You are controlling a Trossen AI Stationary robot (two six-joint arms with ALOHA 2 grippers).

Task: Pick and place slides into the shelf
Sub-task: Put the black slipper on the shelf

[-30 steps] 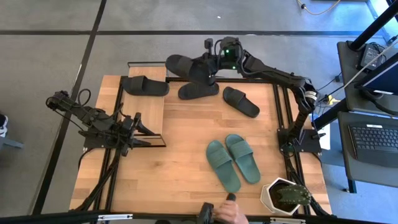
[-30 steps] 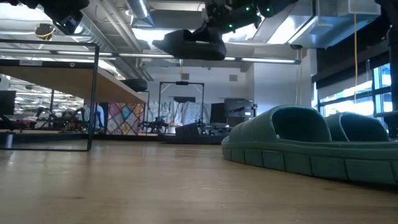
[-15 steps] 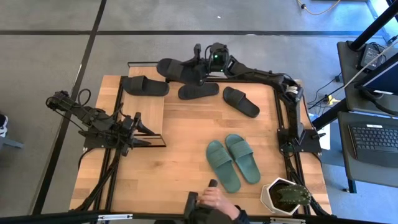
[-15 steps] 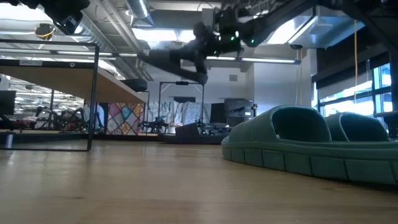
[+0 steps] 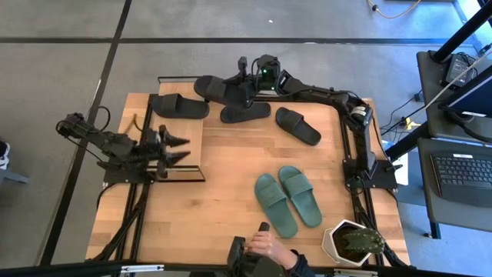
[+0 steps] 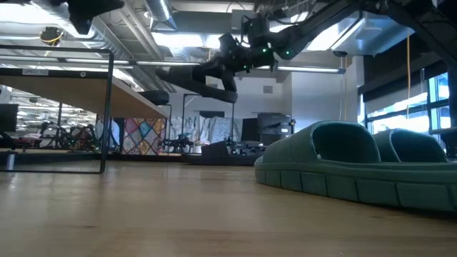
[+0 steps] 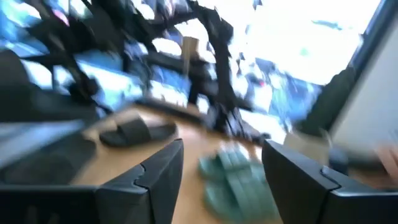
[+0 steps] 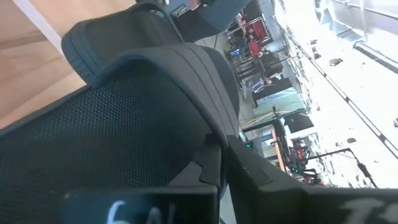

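The shelf point(image 5: 189, 132) stands at the table's far left, and one black slide point(image 5: 178, 105) lies flat on its wooden top. My right gripper point(image 5: 247, 91) is shut on a second black slide point(image 5: 217, 88), held in the air beside the shelf's far right corner and also seen in the low view point(image 6: 196, 80). Two more black slides point(image 5: 244, 113) point(image 5: 297, 125) lie on their soles on the table. The teal pair point(image 5: 288, 198) rests side by side nearer the front. My left gripper point(image 5: 175, 148) stands open over the shelf's near part, holding nothing. My right gripper grips the black slide near its middle, beside the ribbed strap point(image 8: 186, 68). The fingers point(image 8: 261, 180) come nearly level from the table's right, along the slide. The slide is lifted clear and sticks out leftward, roughly level.
A white pot with a plant point(image 5: 354, 242) stands at the near right corner. A person's hand point(image 5: 265, 248) rests at the near edge. The black arm frames point(image 5: 361, 165) run along both sides of the table. Bare wood lies in the middle point(image 5: 231, 165).
My right gripper has come down and toward the table's left with the black slide, ending beside the shelf's far right corner; the slide stays clear of everything. My left gripper has swung toward the far edge over the shelf, still open. The person's hand has moved along the near edge.
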